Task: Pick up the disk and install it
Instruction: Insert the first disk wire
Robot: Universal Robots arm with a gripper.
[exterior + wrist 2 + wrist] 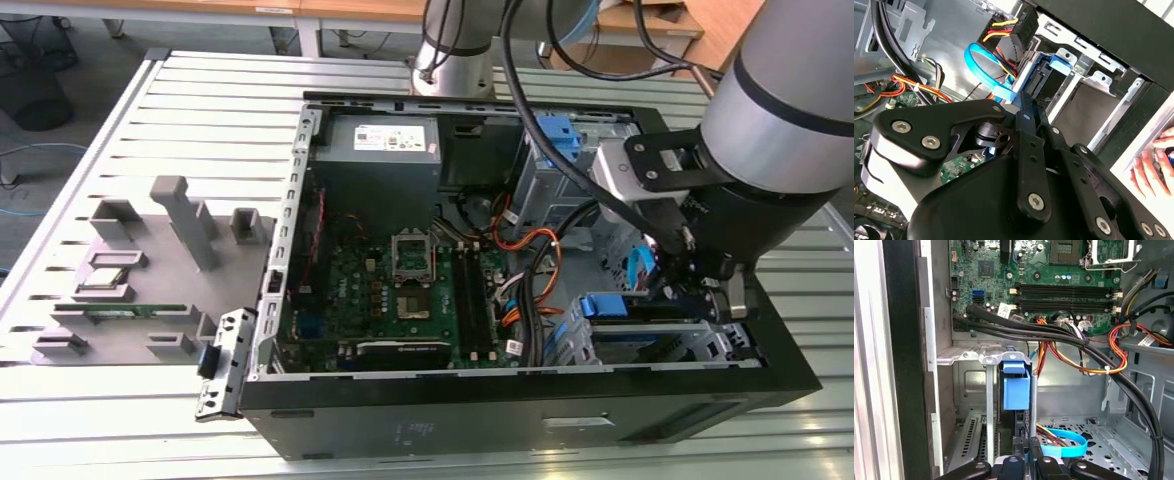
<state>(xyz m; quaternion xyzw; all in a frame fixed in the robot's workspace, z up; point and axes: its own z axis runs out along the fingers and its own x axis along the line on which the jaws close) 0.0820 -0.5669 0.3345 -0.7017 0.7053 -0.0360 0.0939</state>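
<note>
The gripper [1024, 457] has its fingers [1015, 462] drawn narrow. They seem to pinch the thin edge of the disk [1016, 390], though where they meet is partly hidden in both wrist views. The disk stands on edge in its blue carrier, lodged in a slot of the drive cage [971, 357]. In the exterior view the gripper [694, 290] hangs just over the drive cage [667, 345], with the disk [611, 305] showing blue at the cage's open side. A light blue flat cable [1069, 447] loops beside the cage, close to the fingers. A black cable bundle [1054, 332] runs between the cage and the motherboard [1054, 270]. Outside the case wall by the cage, a person's hand [1154, 165] rests on the table.
</note>
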